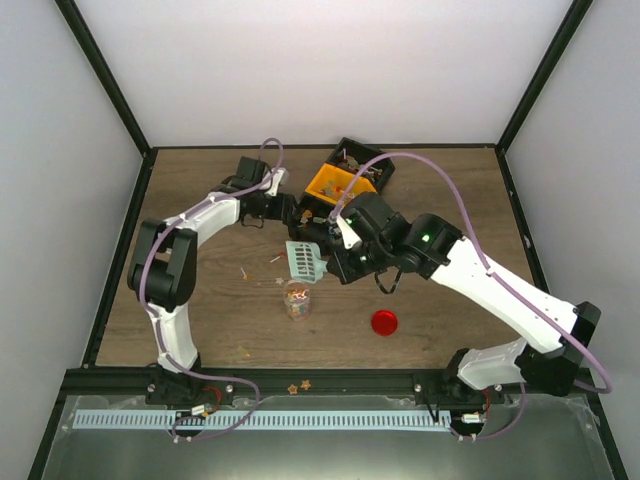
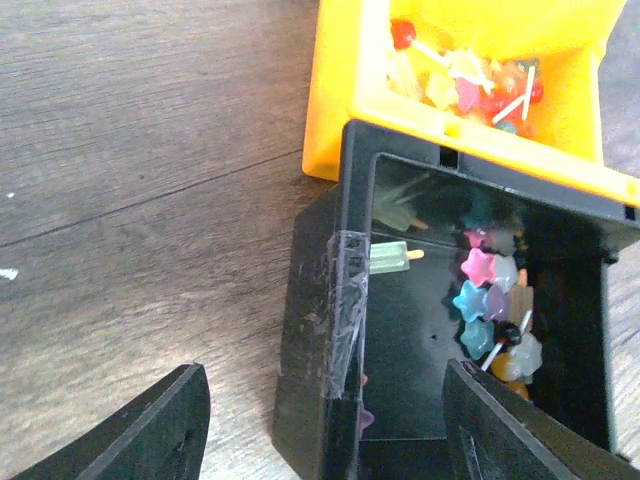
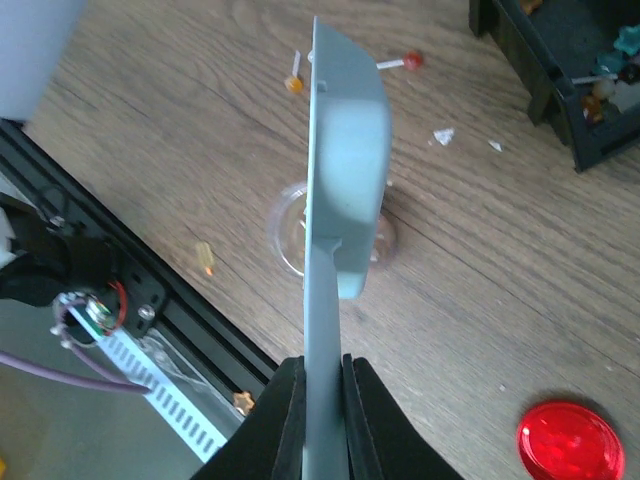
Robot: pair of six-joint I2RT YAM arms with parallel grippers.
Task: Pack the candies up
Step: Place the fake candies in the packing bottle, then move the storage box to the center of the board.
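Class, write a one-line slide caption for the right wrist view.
Right gripper clamps the teal scoop edge-on above a clear jar, red lid nearby.

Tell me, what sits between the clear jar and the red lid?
Nothing but bare wooden table. The top view shows the clear jar and red lid apart; the right wrist view agrees.

Top cam looks down from behind over the whole table (image 1: pixel 230 330). Left wrist cam hugs the black bin (image 2: pixel 315 330); right wrist cam, higher up, probably catches that bin's corner too
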